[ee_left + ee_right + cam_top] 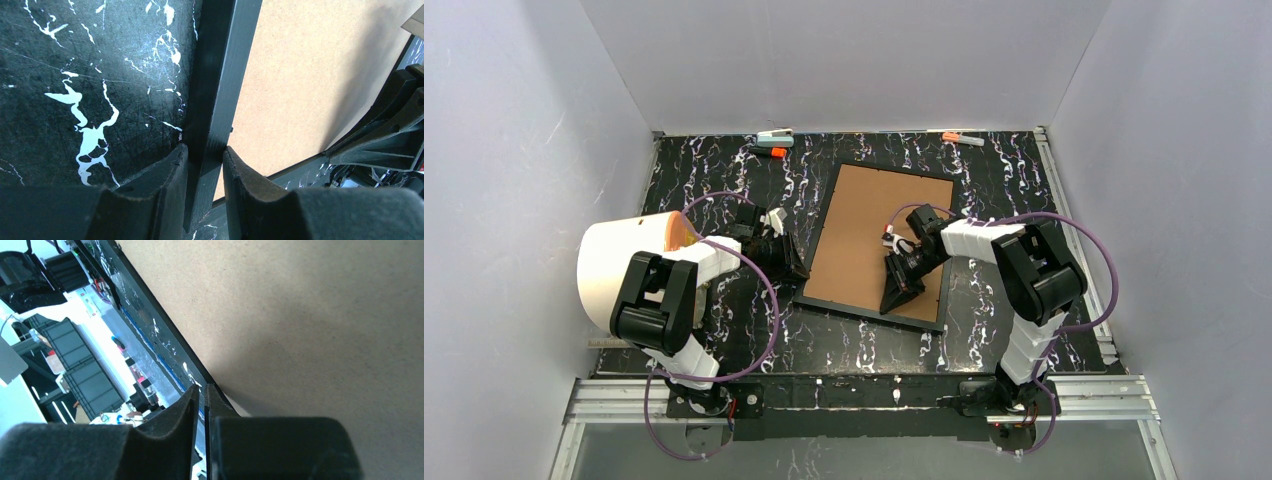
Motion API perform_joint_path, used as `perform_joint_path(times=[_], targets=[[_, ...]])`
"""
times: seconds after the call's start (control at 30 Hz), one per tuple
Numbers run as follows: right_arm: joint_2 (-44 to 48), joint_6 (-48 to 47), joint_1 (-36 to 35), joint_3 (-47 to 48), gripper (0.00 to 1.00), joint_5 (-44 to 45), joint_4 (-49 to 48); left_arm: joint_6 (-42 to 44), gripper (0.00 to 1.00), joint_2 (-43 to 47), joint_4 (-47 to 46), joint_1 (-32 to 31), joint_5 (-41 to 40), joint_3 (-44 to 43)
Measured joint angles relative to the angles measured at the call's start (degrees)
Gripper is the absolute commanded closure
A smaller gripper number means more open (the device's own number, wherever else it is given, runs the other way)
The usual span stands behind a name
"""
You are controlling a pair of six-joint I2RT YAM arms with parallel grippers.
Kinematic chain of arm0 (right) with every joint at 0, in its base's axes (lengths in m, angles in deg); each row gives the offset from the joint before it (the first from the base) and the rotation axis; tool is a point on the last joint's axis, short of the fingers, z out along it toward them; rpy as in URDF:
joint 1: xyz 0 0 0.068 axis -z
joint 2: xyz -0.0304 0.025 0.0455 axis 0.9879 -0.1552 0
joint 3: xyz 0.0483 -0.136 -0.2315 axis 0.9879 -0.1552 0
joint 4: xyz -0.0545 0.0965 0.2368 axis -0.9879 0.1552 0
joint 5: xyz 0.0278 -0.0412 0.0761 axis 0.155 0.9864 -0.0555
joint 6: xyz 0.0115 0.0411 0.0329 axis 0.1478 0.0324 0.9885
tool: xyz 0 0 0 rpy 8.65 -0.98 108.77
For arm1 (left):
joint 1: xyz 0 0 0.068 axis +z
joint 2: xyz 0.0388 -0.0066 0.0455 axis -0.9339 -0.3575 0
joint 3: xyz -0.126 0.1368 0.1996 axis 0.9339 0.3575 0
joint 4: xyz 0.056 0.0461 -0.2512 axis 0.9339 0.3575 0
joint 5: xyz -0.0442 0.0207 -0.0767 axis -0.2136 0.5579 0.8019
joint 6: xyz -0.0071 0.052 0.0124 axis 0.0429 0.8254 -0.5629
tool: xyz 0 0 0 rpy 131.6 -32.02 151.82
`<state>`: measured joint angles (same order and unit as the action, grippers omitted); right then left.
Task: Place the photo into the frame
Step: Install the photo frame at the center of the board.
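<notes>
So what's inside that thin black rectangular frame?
A plain brown backing board fills the thin black frame. Anything beneath the board is covered, so no photo shows.

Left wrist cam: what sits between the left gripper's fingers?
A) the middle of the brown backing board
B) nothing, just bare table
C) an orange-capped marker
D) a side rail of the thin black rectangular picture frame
D: the left gripper has one finger on each side of the thin black rectangular picture frame, pressed against the rail that runs beside the brown backing board.
</notes>
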<state>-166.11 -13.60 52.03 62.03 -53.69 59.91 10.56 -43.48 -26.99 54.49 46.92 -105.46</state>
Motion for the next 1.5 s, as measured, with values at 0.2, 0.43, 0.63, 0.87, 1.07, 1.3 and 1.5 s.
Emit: perform_joint_path(times=[0.2,0.43,0.63,0.87,1.07,1.3,1.5], targets=[[0.42,3.52,-0.02,-0.33,0.82,1.97,-0.33,-0.02,0.77,0.0,0.02,0.0,0.0,0.0],[2.43,6.67,0.07,-2.32,0.82,5.57,-2.82,0.0,0.77,0.0,0.02,0.0,-0.02,0.0],[4.55,8.46,0.0,-4.11,0.82,7.61,-5.31,0.0,0.77,0.0,0.02,0.0,-0.02,0.0],[8.24,9.18,0.04,-5.7,0.74,12.11,-8.76,0.0,0.77,0.0,0.15,0.0,-0.07,-0.09],[9.64,6.36,0.76,-5.88,0.72,13.22,-12.68,0.02,0.76,0.0,0.37,0.0,-0.15,-0.22],[7.43,3.76,0.96,-6.14,0.78,5.07,-13.99,0.04,0.76,0.0,0.39,0.0,-0.15,-0.22],[5.92,2.16,0.74,-6.14,0.81,0.63,-13.84,0.04,0.76,0.0,0.37,0.0,-0.15,-0.22]])
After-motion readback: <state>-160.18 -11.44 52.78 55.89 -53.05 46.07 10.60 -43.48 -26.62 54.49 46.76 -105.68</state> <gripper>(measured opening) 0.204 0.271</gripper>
